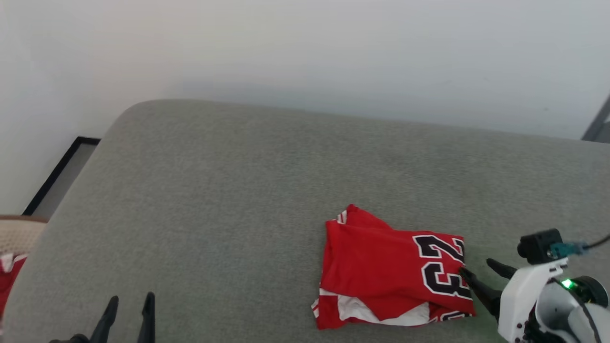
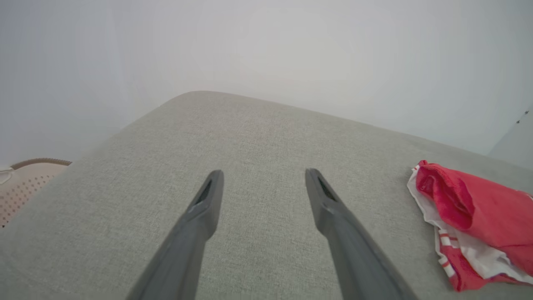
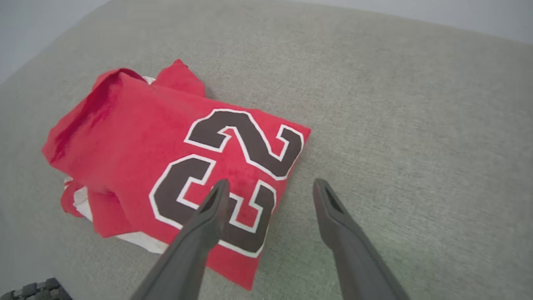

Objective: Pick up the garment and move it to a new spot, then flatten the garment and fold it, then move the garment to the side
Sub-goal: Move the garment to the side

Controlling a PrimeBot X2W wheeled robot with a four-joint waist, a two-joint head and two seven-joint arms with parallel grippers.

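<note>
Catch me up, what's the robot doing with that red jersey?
The red number 23 jersey lies folded into a rough rectangle on the grey upholstered surface, held by neither gripper. The right gripper is open at the jersey's edge by the number, one finger over the fabric and one over the cushion. The left gripper is open over bare cushion, well away. Folding looks done; moving it aside seems to be what's left.

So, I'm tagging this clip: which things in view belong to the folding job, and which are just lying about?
Job: red number 23 jersey, folded on the grey cushion; right gripper, open at its edge; left gripper, open, apart from it.
Lying about: beige perforated basket at the left; red-and-white cloth in it.
</note>
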